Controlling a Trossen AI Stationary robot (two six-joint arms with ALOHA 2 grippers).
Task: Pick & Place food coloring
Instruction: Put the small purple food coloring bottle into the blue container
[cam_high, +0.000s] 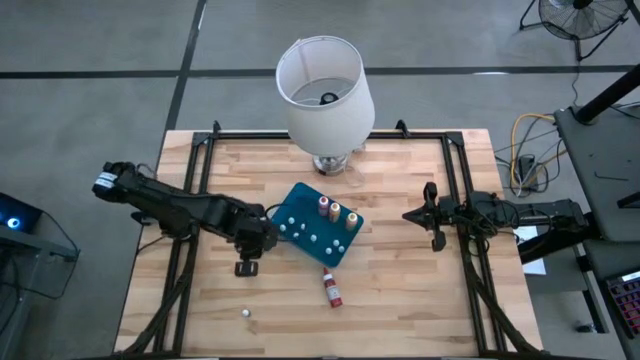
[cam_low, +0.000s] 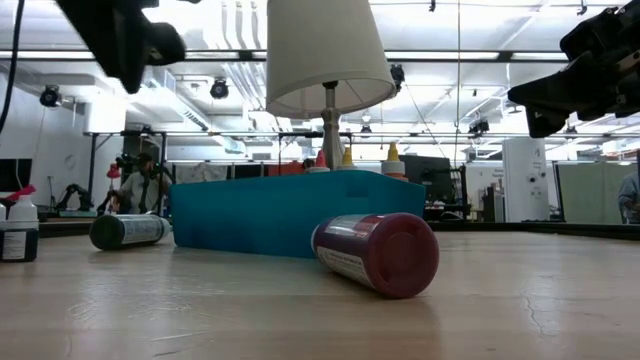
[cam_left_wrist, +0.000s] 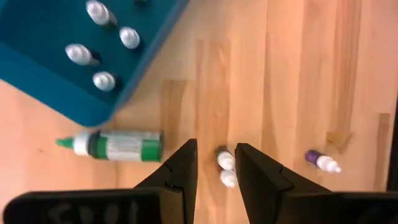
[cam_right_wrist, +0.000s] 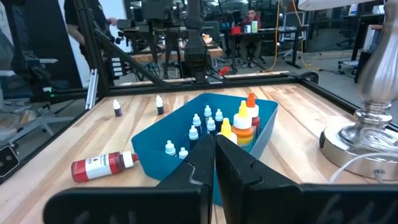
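Note:
The teal tray (cam_high: 318, 222) sits mid-table and holds several upright bottles: three larger ones, yellow, orange and red (cam_right_wrist: 242, 127), and small white-capped ones (cam_left_wrist: 102, 81). A red bottle (cam_high: 331, 288) lies on its side near the tray's near corner. A green bottle (cam_left_wrist: 118, 144) lies on its side by the tray. My left gripper (cam_high: 250, 240) hangs open above the table beside the tray's left corner. In its wrist view a small white-capped bottle (cam_left_wrist: 225, 160) stands on the wood below the gap between the fingers, untouched. My right gripper (cam_high: 432, 215) is shut and empty, raised to the right of the tray.
A white-shaded lamp (cam_high: 325, 95) stands on the far side behind the tray. A small purple bottle (cam_left_wrist: 322, 162) stands on the wood near the front left. A black metal frame (cam_high: 200, 150) runs along the table's edges. People show in the room beyond.

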